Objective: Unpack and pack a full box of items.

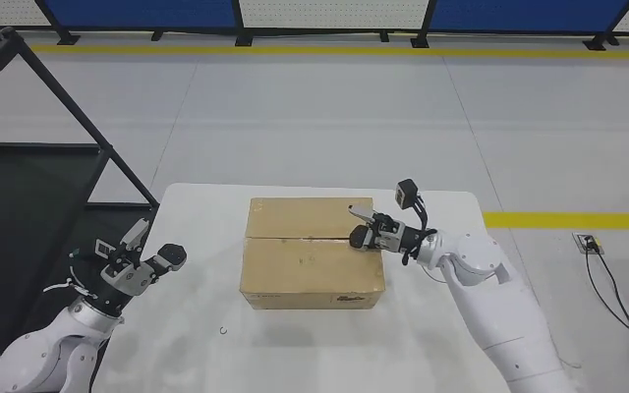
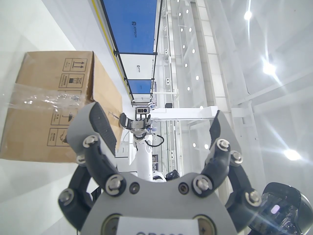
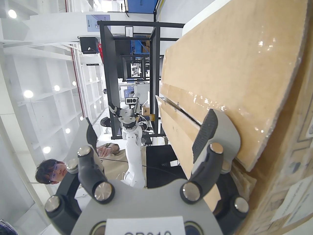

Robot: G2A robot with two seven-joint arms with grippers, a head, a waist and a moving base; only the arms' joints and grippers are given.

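Note:
A brown cardboard box (image 1: 313,257) stands in the middle of the white table (image 1: 197,216), its two top flaps closed along a taped seam. My right gripper (image 1: 365,228) is at the right end of that seam. In the right wrist view this gripper (image 3: 149,123) is open; one of its fingers (image 3: 210,135) lies against the flap edge at the seam of the box (image 3: 232,62), and the other is in the air. My left gripper (image 1: 162,257) hovers left of the box, apart from it. It (image 2: 156,111) is open and holds nothing, with the box (image 2: 49,94) beyond it.
A black metal frame (image 1: 69,147) stands off the table's left side. A small ring-like bit (image 1: 224,330) lies on the table in front of the box's left corner. Bare tabletop lies between the left gripper and the box.

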